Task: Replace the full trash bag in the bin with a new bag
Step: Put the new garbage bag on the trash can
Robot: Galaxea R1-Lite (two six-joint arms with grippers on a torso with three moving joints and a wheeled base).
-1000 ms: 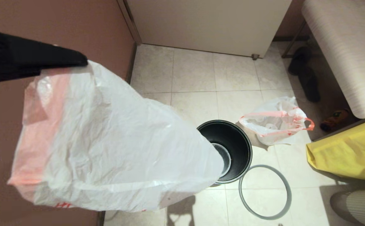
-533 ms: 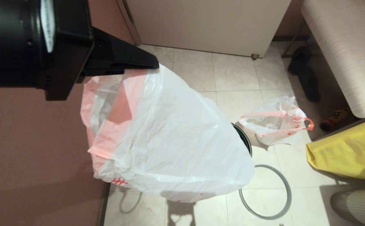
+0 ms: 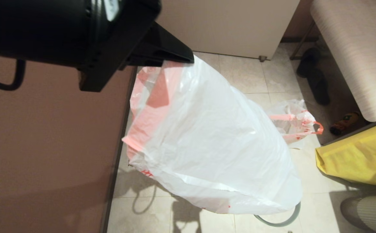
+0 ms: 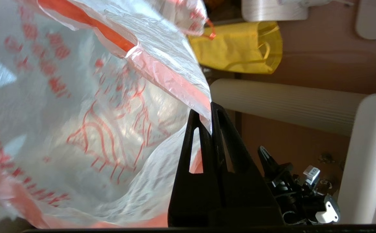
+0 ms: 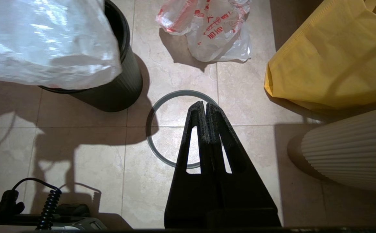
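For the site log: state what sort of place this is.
Probably a home or lodging room, not a lab: tiled floor, a small black bin for household rubbish, dark shoes left under a bench, and a yellow fabric bag beside it.

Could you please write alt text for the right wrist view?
The shut right gripper hangs above a thin grey hoop lying on the tiled floor. A translucent white plastic bag hangs over the round black plastic bin.

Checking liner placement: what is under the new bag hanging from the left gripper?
Held shut in the left gripper, the new bag hangs over the bin; only the bin's black wall shows. Its inside is covered.
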